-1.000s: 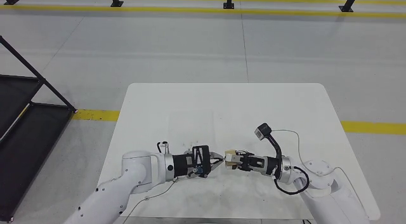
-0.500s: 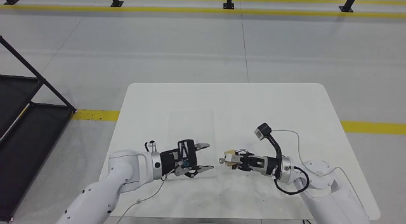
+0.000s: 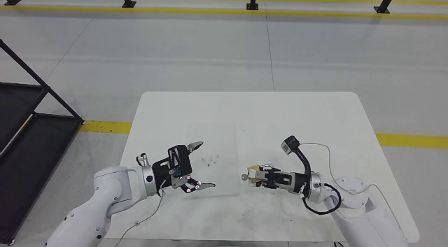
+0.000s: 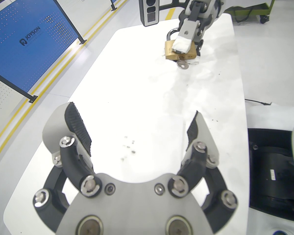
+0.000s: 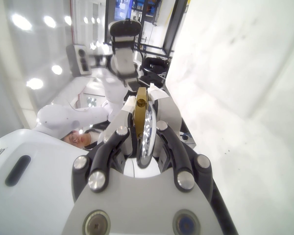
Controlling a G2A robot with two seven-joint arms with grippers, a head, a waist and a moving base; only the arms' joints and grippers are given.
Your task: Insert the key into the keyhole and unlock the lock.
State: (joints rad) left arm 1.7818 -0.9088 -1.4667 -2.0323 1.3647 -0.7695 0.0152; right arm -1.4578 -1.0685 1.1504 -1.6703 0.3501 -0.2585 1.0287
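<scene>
Now the right tool (image 3: 260, 175) clamps the lock (image 4: 169, 50) at the top view's lower centre, key (image 4: 183, 64) seated in it; the left tool (image 4: 134, 123), wide open, has let go of the key and backed away, and should stay clear.

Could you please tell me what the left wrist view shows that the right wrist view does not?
Left wrist view: the open left tool above the table, and the key sticking out of the padlock. Right wrist view: the padlock edge-on, the left arm beyond it. Both: the right tool clamped on the padlock, and the table.
</scene>
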